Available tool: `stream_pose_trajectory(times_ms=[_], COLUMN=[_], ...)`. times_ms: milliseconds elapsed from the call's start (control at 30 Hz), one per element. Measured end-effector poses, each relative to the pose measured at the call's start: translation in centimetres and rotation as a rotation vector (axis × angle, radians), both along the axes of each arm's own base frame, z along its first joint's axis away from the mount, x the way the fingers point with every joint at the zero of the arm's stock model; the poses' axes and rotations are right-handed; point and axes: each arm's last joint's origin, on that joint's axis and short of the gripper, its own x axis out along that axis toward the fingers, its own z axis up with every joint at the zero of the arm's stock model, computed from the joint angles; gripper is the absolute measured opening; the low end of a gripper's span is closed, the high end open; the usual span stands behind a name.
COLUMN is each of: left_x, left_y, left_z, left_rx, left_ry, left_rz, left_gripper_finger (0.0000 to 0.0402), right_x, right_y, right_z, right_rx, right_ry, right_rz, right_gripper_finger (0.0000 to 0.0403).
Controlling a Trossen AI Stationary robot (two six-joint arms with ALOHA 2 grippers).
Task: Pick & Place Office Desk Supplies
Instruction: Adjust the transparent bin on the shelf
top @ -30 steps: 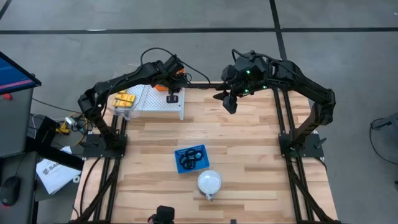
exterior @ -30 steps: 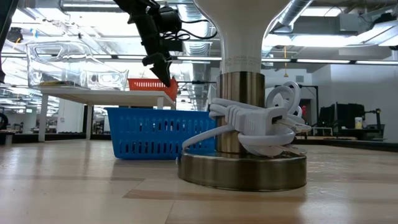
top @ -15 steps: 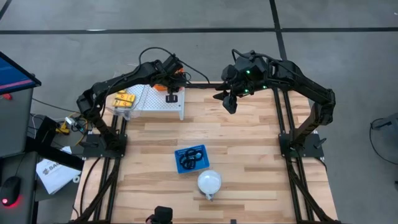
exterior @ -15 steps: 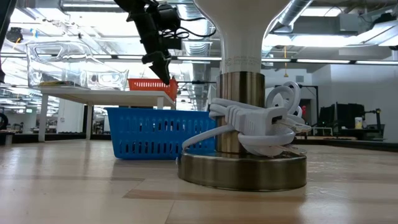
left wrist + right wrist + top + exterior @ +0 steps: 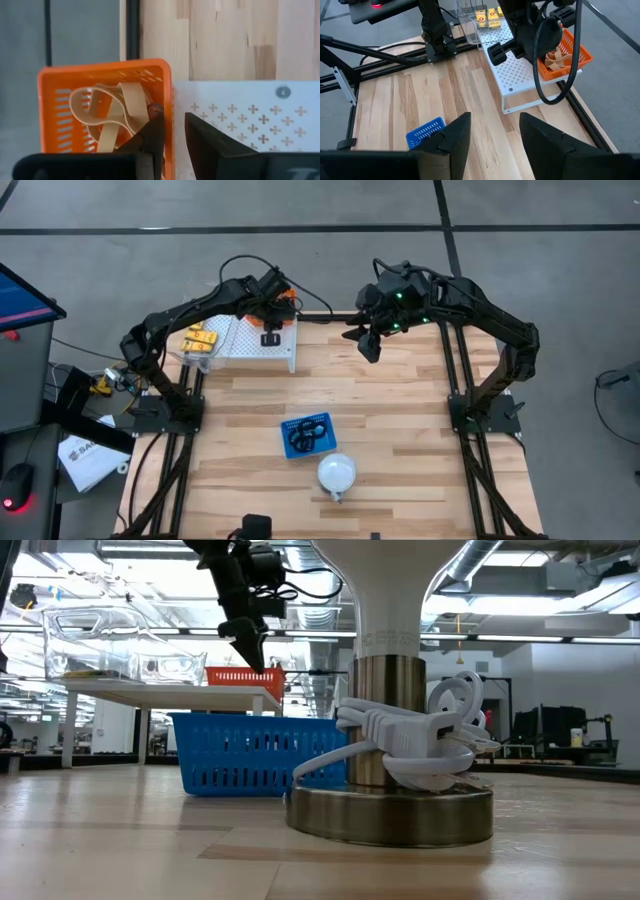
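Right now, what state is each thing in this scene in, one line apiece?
Left gripper: jaws slightly apart, holding nothing, over the orange basket's edge.
Right gripper: jaws open, empty, raised above the table.
Orange basket: upright, holds tan rubber bands.
Blue basket: upright on the table, dark items inside.
White perforated shelf: standing at the table's far left.
Yellow clips: in a clear bin.

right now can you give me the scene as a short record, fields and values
left pincer: above the white shelf, beside the orange basket, nothing seen held
right pincer: open, high over the table's far edge, empty
orange basket: holds tan rubber bands
clear bin: yellow clips inside
blue basket: mid-table, black items inside
white dome: next to the blue basket, on its near side
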Motion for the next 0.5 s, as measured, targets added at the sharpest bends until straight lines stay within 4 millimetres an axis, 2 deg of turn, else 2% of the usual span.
stream_pose_trajectory(times_ms=[233,500], left_x=[-0.2,-0.8], left_y=[0.0,-0.4], left_z=[0.0,1.8], left_rx=[-0.006,0.048], left_ry=[0.014,-0.069], left_rz=[0.004,0.02], left_gripper_finger=[0.0067,0.0067], right_x=[0.0,0.0], right_y=[0.2,0.2], right_z=[0.0,0.0], right_rx=[0.006,0.006], right_ry=[-0.001,-0.002], right_rz=[0.001,0.002], right_gripper_finger=[0.0166,0.0166])
